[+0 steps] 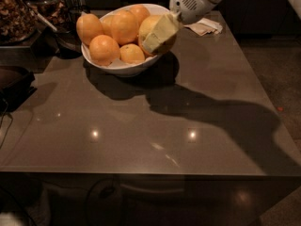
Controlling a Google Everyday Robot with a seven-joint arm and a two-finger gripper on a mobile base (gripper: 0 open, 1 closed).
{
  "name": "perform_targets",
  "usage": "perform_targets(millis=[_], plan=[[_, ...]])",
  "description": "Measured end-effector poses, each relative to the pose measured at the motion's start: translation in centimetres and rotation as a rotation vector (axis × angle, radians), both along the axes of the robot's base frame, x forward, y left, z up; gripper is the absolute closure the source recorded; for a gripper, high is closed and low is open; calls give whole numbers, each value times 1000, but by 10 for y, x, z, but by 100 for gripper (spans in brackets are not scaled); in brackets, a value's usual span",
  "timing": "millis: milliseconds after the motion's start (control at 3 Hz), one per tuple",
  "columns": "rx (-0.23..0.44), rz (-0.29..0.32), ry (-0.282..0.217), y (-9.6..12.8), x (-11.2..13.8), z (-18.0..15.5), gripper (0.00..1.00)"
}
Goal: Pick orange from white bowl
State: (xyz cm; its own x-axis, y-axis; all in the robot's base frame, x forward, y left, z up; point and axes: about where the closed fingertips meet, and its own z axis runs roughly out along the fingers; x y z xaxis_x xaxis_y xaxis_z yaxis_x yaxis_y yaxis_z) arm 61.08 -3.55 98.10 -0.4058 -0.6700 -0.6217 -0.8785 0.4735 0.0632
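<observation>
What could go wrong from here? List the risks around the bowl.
1. The gripper is at the orange, close to the right rim of the bowl. A sideways pull might nudge or tip the bowl.
2. Other fruits are piled against the orange, such as the small fruit. Lifting the orange may send one rolling over the rim.
3. The orange is round and large, so it could slip from the gripper.

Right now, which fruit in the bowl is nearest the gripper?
The orange at the white bowl's right side, paler and yellower than the others. The gripper partly covers it. The brighter fruits lie further left, clear of the gripper.
</observation>
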Motion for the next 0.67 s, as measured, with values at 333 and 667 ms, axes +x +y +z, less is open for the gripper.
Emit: perform_targets(millis=[333,667], plan=[[9,36,-35,-15,-6,3,100],[37,7,-10,-12,-25,13,100]])
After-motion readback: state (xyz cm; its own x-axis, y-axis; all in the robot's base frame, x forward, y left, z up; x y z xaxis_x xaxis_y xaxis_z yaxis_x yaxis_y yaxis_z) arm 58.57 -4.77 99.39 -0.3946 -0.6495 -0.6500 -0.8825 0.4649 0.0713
